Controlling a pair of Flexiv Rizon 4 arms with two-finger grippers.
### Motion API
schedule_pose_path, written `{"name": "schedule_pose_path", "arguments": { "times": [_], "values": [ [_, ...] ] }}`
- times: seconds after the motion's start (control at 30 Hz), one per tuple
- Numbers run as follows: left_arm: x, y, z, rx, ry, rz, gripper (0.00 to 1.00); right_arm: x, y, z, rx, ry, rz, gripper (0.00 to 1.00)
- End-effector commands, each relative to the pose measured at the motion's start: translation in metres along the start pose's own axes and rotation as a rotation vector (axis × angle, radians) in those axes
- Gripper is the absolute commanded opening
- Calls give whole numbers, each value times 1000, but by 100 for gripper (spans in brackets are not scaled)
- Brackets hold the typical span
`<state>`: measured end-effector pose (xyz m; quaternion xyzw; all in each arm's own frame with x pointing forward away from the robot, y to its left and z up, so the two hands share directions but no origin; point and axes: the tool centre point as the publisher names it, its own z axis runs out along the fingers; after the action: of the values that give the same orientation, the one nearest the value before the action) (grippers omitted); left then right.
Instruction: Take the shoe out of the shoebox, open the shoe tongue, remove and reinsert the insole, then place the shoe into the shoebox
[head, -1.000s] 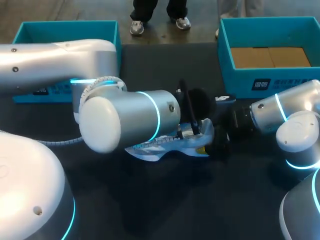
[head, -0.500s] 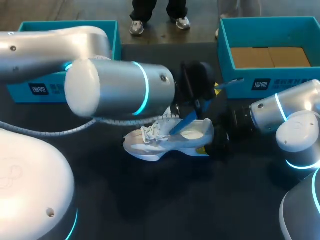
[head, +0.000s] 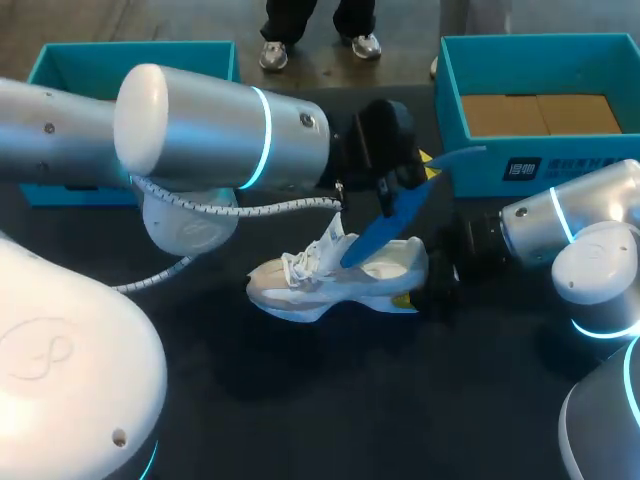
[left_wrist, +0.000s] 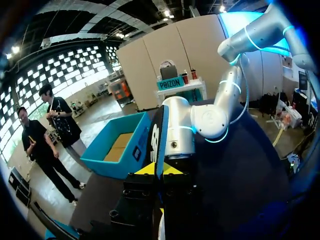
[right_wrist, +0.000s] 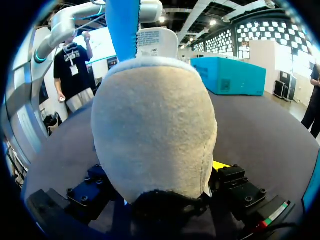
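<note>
- Step: insole removal; L gripper pinched on blue insole, lower end in shoe, shoe on table
- R gripper clamps heel
- Next: lift insole clear, then reinsert

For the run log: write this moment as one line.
phase: insole removal | left gripper: shut on insole | right gripper: shut on shoe heel | shoe: on table

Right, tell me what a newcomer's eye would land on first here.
A blue insole slants up out of the white shoe at mid-table, its upper end pinched in the left gripper. The right gripper clamps the shoe's heel from the other side, and that heel fills its wrist view.
</note>
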<state>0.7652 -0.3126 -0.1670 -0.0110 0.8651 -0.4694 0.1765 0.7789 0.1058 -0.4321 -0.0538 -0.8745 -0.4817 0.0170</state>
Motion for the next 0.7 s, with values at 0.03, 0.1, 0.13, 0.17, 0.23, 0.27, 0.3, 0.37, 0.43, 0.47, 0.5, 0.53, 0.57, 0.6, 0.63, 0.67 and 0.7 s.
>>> {"name": "schedule_pose_path", "arguments": {
  "times": [0.03, 0.1, 0.13, 0.17, 0.23, 0.27, 0.3, 0.37, 0.43, 0.47, 0.5, 0.53, 0.57, 0.6, 0.63, 0.67, 0.7],
  "values": [
    [-5, 1, -4, 7, 211, -6, 0, 1, -7, 11, 3, 0, 1, 0],
    [-8, 0, -2, 14, 251, -35, 0, 1, -7, 11, 3, 0, 1, 0],
    [-9, 0, -2, 24, 271, -47, 0, 1, -7, 11, 3, 0, 1, 0],
    [-11, 0, -1, 24, 287, -65, 0, 1, -7, 11, 3, 0, 1, 0],
    [-13, -1, 0, 20, 322, -85, 0, 1, -7, 11, 3, 0, 1, 0],
    [-15, -2, 2, 17, 355, -104, 0, 1, -7, 11, 3, 0, 1, 0],
    [-17, -2, 2, 25, 399, -119, 0, 1, -7, 11, 3, 0, 1, 0],
    [-21, -3, 3, 32, 466, -150, 0, 1, -7, 11, 3, 0, 1, 0],
    [-23, -4, 3, 47, 535, -172, 0, 1, -7, 11, 3, 0, 1, 0],
    [-24, -4, 3, 47, 558, -178, 0, 1, -7, 11, 3, 0, 1, 0],
    [-26, -5, 3, 62, 602, -188, 0, 1, -7, 11, 3, 0, 1, 0],
    [-26, -5, 3, 64, 609, -190, 0, 1, -7, 11, 3, 0, 1, 0],
    [-27, -5, 3, 70, 638, -193, 0, 1, -7, 11, 3, 0, 1, 0],
    [-28, -7, 2, 88, 689, -199, 0, 1, -7, 11, 3, 0, 1, 0],
    [-29, -7, 2, 96, 706, -200, 0, 1, -7, 11, 3, 0, 1, 0],
    [-30, -9, 1, 104, 728, -198, 0, 1, -7, 11, 3, 0, 1, 0],
    [-31, -11, 0, 118, 749, -200, 0, 1, -7, 11, 3, 0, 1, 0]
  ]
}}
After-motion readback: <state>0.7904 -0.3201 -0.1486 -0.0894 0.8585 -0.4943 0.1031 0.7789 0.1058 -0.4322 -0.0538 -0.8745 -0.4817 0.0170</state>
